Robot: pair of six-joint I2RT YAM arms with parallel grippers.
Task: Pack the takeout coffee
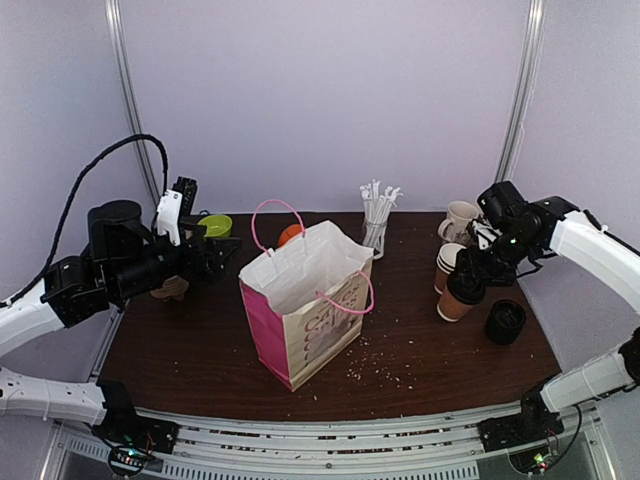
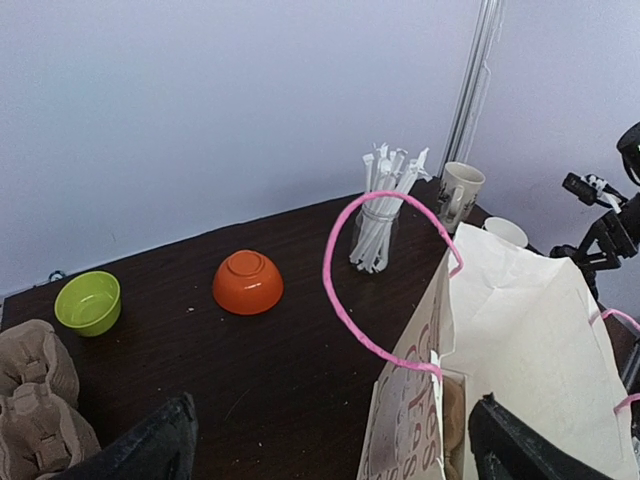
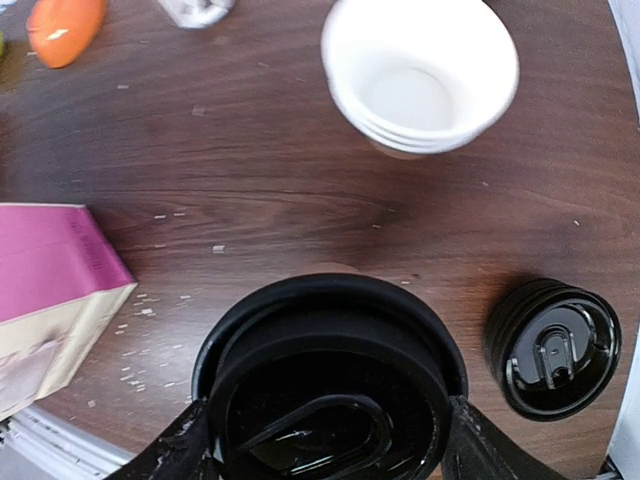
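Right wrist view: right gripper (image 3: pixel 325 450) grasping small brown kraft-paper cup with black plastic lid (image 3: pixel 330 390), fingers (image 3: pixel 180 450) against lid sides. Cup lifted off dark wooden table (image 3: pixel 300 200), not yet bagged. Open pink-and-white paper bag (image 1: pixel 300 300) well left of these jaws. Remaining: carry, lower in. Left gripper (image 2: pixel 335 450) spread wide, empty, beside bag.

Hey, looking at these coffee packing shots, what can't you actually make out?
Cup: in the right wrist view, the lid in the right gripper covers it entirely.
Bag inside: top view, its walls hide the bottom.
Carton: left wrist view, cut off by the edge; top view, mostly behind the left arm.
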